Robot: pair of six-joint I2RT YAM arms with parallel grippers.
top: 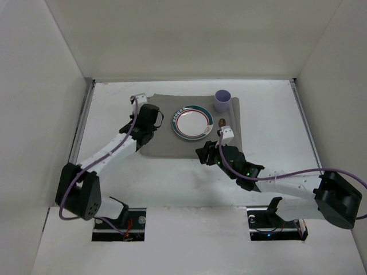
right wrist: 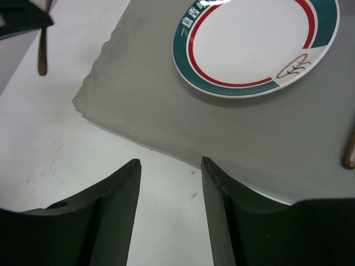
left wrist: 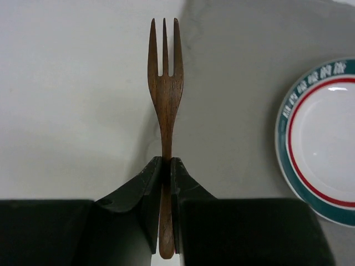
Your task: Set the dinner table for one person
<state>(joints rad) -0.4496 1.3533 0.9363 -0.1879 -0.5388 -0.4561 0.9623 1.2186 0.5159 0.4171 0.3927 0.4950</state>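
The white dinner table (top: 172, 189) carries a grey mat (top: 166, 146). On the mat stand a white plate with a green and red rim (top: 192, 122) and a purple cup (top: 222, 101). My left gripper (top: 142, 137) is shut on the handle of a wooden fork (left wrist: 165, 83), which is held over the mat's left edge (left wrist: 233, 111). The plate shows to its right (left wrist: 321, 138). My right gripper (right wrist: 170, 160) is open and empty over bare table just short of the mat's near edge (right wrist: 166, 111). It faces the plate (right wrist: 255, 39).
A brown wooden utensil (top: 222, 122) lies on the mat right of the plate. Only its end shows in the right wrist view (right wrist: 349, 149). White panels wall the table on three sides, with metal rails (top: 86, 114) along the sides.
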